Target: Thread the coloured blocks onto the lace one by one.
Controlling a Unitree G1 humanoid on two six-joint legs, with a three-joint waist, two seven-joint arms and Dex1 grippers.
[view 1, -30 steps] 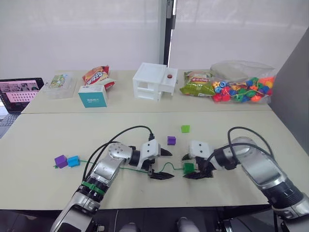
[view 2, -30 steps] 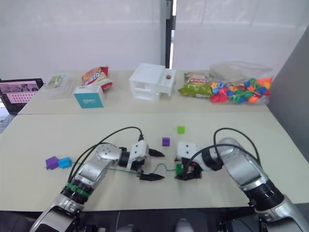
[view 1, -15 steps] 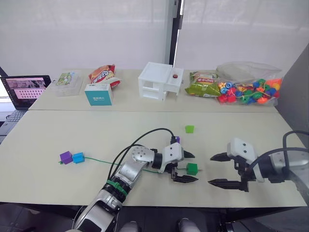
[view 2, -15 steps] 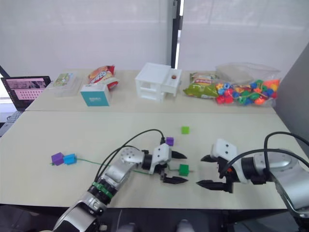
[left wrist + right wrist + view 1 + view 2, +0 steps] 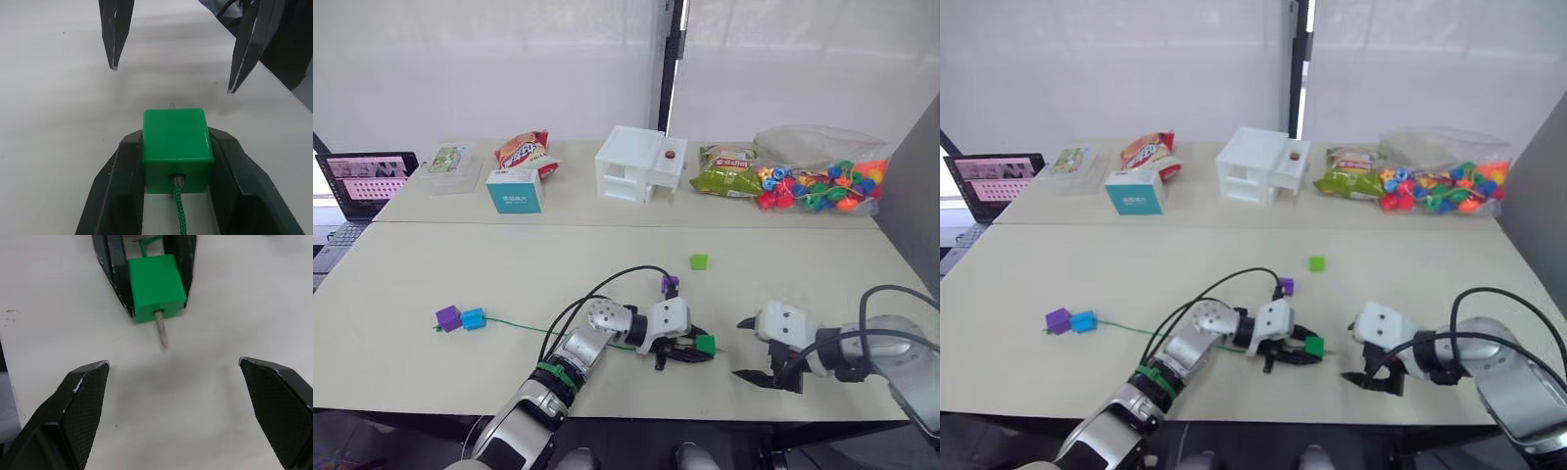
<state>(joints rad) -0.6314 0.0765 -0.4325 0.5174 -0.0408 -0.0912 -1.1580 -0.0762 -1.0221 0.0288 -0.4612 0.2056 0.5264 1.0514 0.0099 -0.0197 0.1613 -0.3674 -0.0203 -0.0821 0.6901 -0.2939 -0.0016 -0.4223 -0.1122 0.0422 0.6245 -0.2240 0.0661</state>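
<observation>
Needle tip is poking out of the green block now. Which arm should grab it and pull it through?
Right. The right gripper is open, facing the needle tip; the left gripper is shut on the green block.

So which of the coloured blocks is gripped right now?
The dark green block, clamped in the left gripper with the lace's grey tip poking through. The others lie free on the table.

My rig's arms are silver-grey metal with white housings at the wrists, looping black cables and tapered black fingers on each claw; the left forearm wears a green band.
</observation>
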